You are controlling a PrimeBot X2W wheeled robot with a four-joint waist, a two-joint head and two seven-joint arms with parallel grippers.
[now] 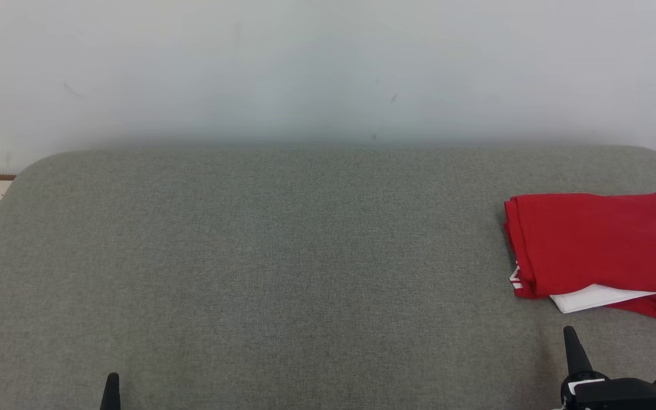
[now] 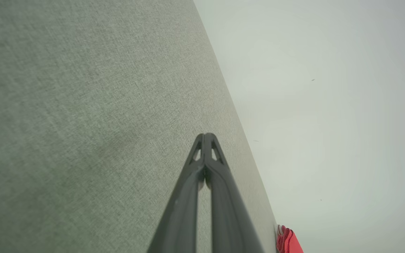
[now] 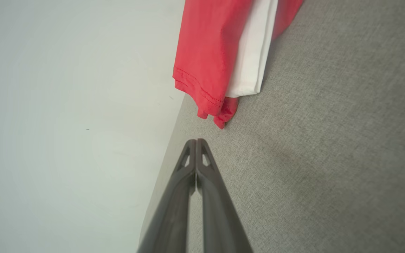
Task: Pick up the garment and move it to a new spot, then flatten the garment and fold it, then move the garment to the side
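Lying folded at the far right of the grey surface [image 1: 282, 250], the red garment [image 1: 595, 245] runs left to right just beyond the right gripper [image 1: 570, 336], fingers pressed together and empty, far nearer than the equally closed left gripper [image 1: 111, 384].

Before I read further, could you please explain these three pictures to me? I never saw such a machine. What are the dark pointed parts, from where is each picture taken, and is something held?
This is a two-armed robot. The wide picture comes from its head, looking down at a grey padded surface before a pale wall. The other two come from cameras on its wrists, each looking along that arm's own fingers. The dark pointed parts are the left end effector and the right end effector. Both are shut and hold nothing. A folded red garment with a white part showing lies at the robot's right, just beyond the right end effector.
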